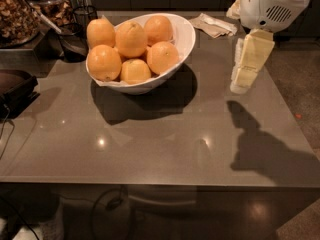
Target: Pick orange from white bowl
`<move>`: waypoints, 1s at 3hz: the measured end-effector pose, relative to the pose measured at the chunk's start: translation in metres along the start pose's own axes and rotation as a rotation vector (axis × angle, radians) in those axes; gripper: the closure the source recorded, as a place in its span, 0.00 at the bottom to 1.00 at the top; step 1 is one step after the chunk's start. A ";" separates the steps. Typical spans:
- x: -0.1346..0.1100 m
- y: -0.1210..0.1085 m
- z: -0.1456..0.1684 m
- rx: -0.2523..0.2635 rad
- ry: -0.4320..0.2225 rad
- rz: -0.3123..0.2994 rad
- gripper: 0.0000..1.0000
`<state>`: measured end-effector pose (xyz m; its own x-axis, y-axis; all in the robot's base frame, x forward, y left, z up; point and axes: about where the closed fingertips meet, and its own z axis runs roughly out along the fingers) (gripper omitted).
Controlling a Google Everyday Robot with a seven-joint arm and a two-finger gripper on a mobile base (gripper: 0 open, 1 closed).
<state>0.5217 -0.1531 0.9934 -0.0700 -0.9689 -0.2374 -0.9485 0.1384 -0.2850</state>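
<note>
**While the orange sits in the bowl, the pick is not yet begun**

Though the tool hangs over the right part of the desk, it is well apart from the bowl and touches nothing. It points down, above the desk top and clear of it, and throws a dark shadow toward the near right edge. Whether it is wide or narrow I cannot tell from this angle; nothing shows in its grip.

The orange lies in the bowl, riding high in the middle of the pile, paler than its neighbours and with a small nub at its top. Five other fruits crowd round it and touch it on several sides. The bowl stands at the far left of the desk, its rim slanting up toward the right.

As I judge it, none of the task is done: the fruit has not been reached, gripped or lifted. What is left is all of it: crossing leftward to the bowl, coming down on the top fruit, closing round it and raising it clear of the rim. A crumpled paper lies at the far edge, out of the way.
</note>
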 end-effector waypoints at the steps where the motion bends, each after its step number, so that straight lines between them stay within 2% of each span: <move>1: -0.024 -0.030 0.007 0.021 -0.036 -0.059 0.00; 2: -0.053 -0.054 0.014 0.009 -0.047 -0.140 0.00; 3: -0.080 -0.066 0.018 0.011 -0.041 -0.194 0.00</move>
<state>0.5956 -0.0806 1.0144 0.1262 -0.9686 -0.2144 -0.9394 -0.0473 -0.3395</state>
